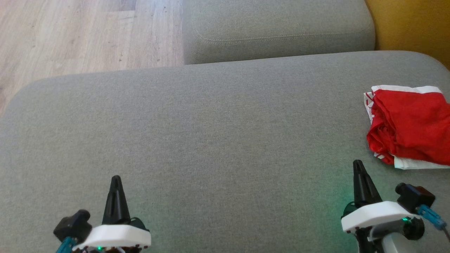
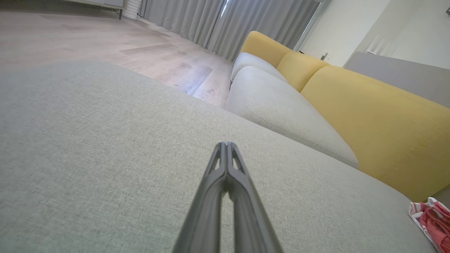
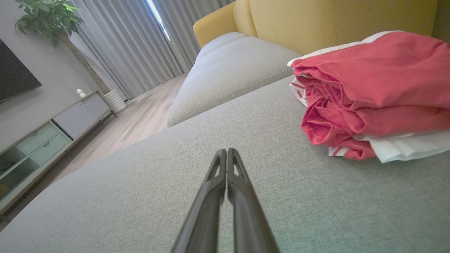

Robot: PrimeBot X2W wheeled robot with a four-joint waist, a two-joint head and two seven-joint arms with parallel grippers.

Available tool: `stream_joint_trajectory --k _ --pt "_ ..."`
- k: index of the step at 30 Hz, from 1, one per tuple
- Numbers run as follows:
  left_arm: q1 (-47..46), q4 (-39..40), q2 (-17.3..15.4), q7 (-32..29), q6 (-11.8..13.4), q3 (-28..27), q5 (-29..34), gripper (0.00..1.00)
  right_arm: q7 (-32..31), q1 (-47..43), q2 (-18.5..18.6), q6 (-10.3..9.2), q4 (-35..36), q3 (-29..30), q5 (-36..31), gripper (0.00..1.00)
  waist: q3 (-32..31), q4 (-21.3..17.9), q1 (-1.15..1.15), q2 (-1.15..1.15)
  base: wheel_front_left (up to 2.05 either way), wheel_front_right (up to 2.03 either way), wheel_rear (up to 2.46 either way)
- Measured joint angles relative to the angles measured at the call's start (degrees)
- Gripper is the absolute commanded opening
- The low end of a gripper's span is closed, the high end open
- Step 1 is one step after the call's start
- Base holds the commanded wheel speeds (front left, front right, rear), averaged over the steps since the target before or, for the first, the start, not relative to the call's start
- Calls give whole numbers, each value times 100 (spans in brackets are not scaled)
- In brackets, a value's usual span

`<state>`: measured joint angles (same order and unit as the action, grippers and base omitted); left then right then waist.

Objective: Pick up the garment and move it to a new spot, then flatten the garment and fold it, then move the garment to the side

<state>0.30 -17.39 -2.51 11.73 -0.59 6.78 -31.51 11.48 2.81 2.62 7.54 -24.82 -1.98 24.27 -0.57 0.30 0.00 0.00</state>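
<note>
Grey sofa cushion (image 1: 211,133): red-and-white garment (image 1: 411,123) lies loosely doubled at its right edge. Left gripper (image 1: 115,180), right gripper (image 1: 358,164) hover apart from it, both pinched together, empty; reads as rest pose.

Nothing to read here: no words, numbers, brands or signs on anything in sight. The closest thing is the red garment (image 1: 411,123), which has a white edge band with small red marks on it. They are too small and crumpled to tell whether they are letters or just a pattern.
</note>
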Motion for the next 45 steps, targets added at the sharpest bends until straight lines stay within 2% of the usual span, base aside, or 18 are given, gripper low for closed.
stream_joint_trajectory --k 45 --pt "-124 60 1 -720 -253 -480 -2420 0 -710 2 -2 0 343 392 2711 0 30 -12 0 0 0 0 0"
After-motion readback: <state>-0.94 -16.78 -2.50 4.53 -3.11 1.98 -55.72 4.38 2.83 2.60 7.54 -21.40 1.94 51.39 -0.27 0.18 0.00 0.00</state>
